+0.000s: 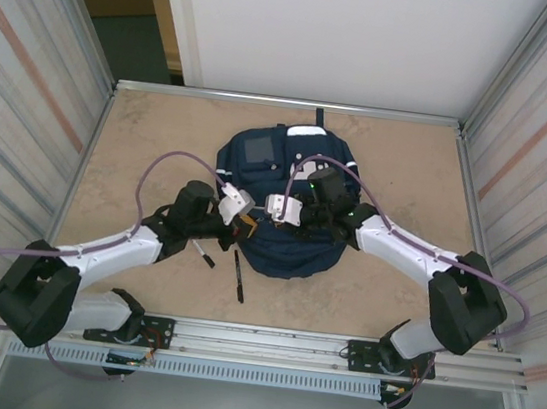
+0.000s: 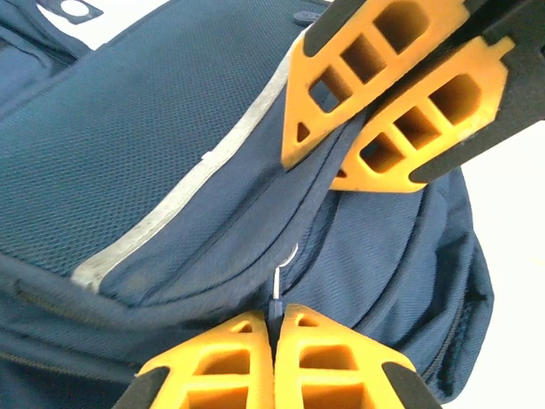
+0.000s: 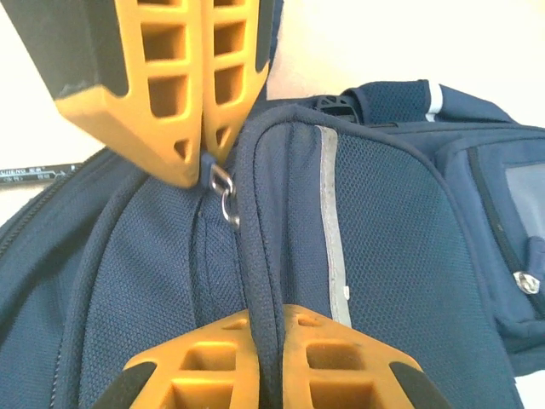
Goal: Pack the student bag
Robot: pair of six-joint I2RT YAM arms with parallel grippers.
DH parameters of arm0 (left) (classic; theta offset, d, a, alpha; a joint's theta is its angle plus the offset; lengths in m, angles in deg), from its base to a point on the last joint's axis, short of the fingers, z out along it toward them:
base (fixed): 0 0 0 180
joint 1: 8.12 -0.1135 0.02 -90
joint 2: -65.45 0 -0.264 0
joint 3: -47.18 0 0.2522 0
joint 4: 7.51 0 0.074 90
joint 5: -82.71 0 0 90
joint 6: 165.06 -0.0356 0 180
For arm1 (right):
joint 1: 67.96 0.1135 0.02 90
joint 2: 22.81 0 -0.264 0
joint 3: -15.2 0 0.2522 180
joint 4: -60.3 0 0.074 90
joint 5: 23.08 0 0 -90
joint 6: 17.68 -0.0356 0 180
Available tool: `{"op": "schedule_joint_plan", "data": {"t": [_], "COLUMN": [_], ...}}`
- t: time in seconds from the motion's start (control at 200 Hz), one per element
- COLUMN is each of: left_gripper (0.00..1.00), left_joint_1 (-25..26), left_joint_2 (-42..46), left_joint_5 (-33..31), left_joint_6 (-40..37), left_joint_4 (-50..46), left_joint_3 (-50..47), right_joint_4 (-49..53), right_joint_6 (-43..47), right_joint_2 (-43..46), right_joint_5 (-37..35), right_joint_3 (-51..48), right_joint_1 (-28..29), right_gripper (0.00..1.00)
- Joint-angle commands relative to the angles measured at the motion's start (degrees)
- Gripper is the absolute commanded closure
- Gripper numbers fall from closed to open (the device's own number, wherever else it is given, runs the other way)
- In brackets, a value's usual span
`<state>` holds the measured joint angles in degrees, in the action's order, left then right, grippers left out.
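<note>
We find the student bag (image 1: 292, 257) lying flat in the middle of the table (image 1: 410, 162). Its long axis runs straight away from us: the carry loop (image 1: 319, 118) points at the far edge, the base points at the arm mounts, and the front patches face up.

Both arms reach in over its near half. The left arm (image 1: 117, 244) comes in from the near left, elbow low, with its wrist at the bag's left flank. The right arm (image 1: 399, 246) angles in from the near right, with its wrist over the bag's middle. The two tools meet almost tip to tip.

On the left wrist camera, the left gripper (image 2: 274, 322) has its orange fingers pressed together on the zip pull (image 2: 277, 294), with the thin tab caught between the pads. On the right wrist camera, the right gripper (image 3: 258, 328) is clamped on a raised piped seam of the bag, and the fabric ridge runs between its fingers. A grey reflective stripe (image 3: 332, 230) runs just beside that seam.

A black pen (image 1: 239, 276) lies on the table near the bag's near left corner, with a second pen (image 1: 203, 254) to its left.
</note>
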<state>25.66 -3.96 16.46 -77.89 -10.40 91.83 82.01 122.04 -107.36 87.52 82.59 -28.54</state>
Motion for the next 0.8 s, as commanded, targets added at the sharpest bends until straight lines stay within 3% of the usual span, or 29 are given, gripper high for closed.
{"op": "schedule_joint_plan", "data": {"t": [0.0, 0.11, 0.175, 0.366, 0.551, 0.671, 0.792], "left_gripper": [1.00, 1.00, 1.00, 1.00, 1.00, 1.00, 0.87], "left_joint_1": [-2.0, -2.8, -3.2, -8.8, -9.3, -9.4, -9.4], "left_joint_2": [2.0, 1.3, 1.1, -2.4, -10.2, -13.5, -15.1], "left_joint_5": [-4.8, -3.4, -5.8, -3.3, -6.2, -10.1, -10.0], "left_joint_6": [-2.2, -5.4, -6.2, -4.9, -2.0, 2.0, 4.5], "left_joint_4": [-0.2, 4.3, 5.6, 11.2, 6.7, 7.3, 10.8], "left_joint_3": [-1.2, -3.4, -4.8, -5.7, 1.7, 3.6, 3.4], "right_joint_4": [4.2, 4.3, 5.9, 5.7, 3.8, 3.1, -0.3], "right_joint_6": [1.5, 0.6, 0.3, 0.0, -0.3, -3.2, -6.5], "right_joint_2": [5.4, 8.2, 9.8, 13.4, 14.3, 13.0, 12.0], "right_joint_5": [-1.9, 0.5, 1.1, 4.4, 8.1, 5.1, 0.4], "right_joint_3": [-2.5, -3.8, -3.7, -6.0, -7.2, -5.7, -5.4], "right_joint_1": [-0.8, -3.6, -4.3, -5.2, -3.9, -2.3, -2.1], "right_gripper": [1.00, 1.00, 1.00, 1.00, 1.00, 0.97, 0.89]}}
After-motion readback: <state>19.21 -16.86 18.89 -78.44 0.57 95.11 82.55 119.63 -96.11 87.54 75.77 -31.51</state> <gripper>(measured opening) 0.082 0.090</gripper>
